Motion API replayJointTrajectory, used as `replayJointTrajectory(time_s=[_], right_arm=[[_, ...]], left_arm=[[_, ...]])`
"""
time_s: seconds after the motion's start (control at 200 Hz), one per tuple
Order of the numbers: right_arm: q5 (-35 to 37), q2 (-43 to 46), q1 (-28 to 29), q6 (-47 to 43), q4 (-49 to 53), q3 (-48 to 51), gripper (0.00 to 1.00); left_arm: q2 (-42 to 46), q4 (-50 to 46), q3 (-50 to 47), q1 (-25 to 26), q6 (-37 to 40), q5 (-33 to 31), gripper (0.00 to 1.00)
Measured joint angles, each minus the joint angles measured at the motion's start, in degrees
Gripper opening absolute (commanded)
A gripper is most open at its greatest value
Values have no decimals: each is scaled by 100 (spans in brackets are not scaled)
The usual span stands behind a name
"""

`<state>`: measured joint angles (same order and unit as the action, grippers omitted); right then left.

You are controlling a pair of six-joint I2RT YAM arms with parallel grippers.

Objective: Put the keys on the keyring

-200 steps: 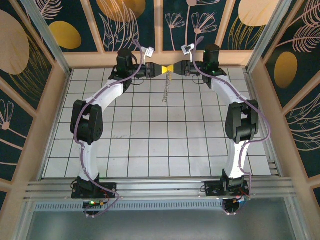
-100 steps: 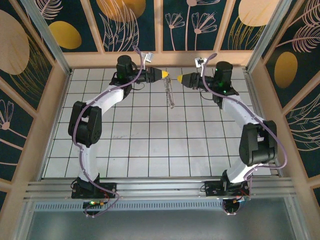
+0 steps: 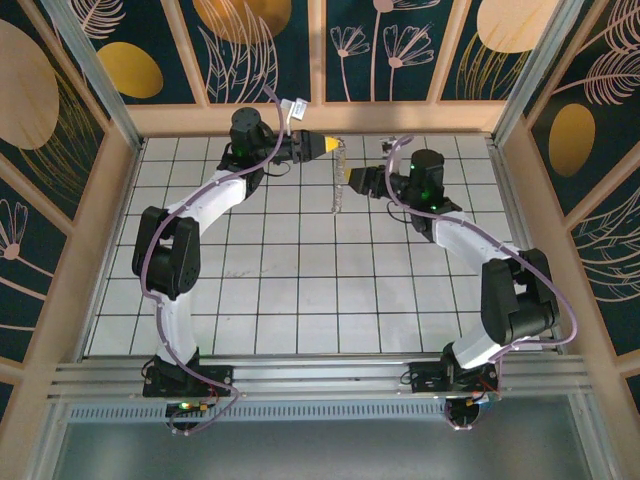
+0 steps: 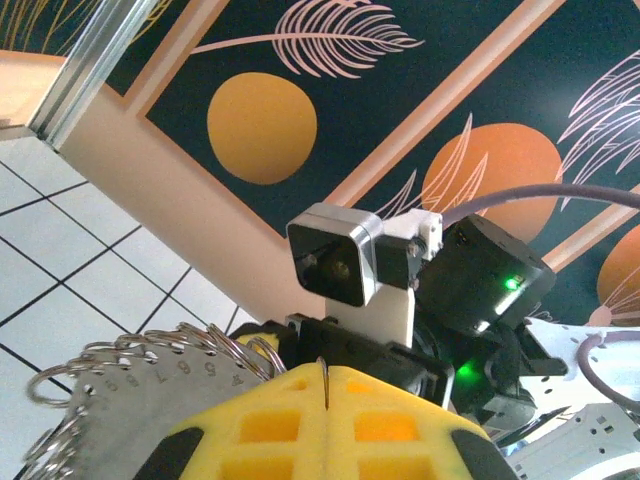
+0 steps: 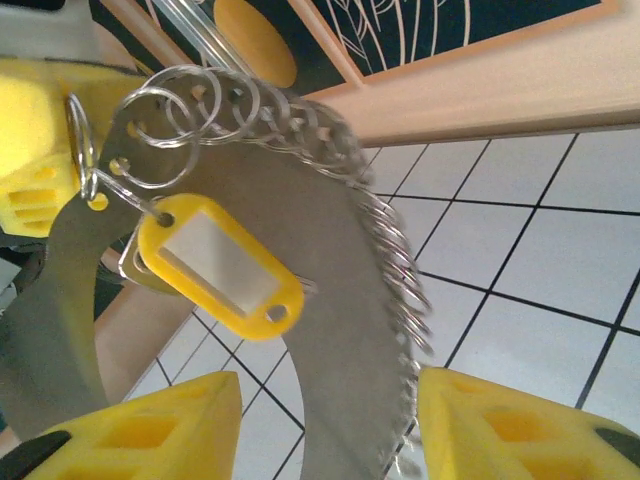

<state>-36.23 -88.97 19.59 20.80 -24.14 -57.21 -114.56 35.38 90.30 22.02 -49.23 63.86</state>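
The keyring is a curved grey metal plate edged with several wire rings, hanging down from my left gripper near the back wall. That gripper is shut, with a thin metal edge of the keyring pinched between its yellow fingers. A yellow plastic key tag with a pale window is dangling from a ring near the plate's upper end. My right gripper is just right of the hanging plate. It is open, with the plate's lower part between its yellow fingers.
A white tiled floor lies under both arms. The wooden back wall stands close behind the grippers, with wooden side walls and aluminium posts left and right. The right wrist's camera housing faces the left wrist closely.
The right gripper drew away from the left one, opened wider, then came down and left beside the hanging keyring. The keyring swung slightly. The left gripper stayed shut, shifting only a little.
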Motion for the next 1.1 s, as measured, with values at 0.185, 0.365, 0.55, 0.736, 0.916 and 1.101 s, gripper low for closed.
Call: replayJointTrajectory(time_s=[0.185,0.365,0.55,0.736,0.916,1.101], right_arm=[[422,0,247,-238,33,-107,51],[678,4,258,-310,35,-162,50],[782,22,260,-407,83,-214,46],[787,22,260,-527,164,-317,34],[765,24,264,-640,251,-391,19],[680,111,304,-815,385,-393,3]], left_arm=[[0,0,0,28,0,0,0],[0,-2,0,28,2,0,0],[0,0,0,28,2,0,0],[0,-2,0,37,2,-2,0],[0,-2,0,50,2,-48,0],[0,-7,0,50,2,-157,0]])
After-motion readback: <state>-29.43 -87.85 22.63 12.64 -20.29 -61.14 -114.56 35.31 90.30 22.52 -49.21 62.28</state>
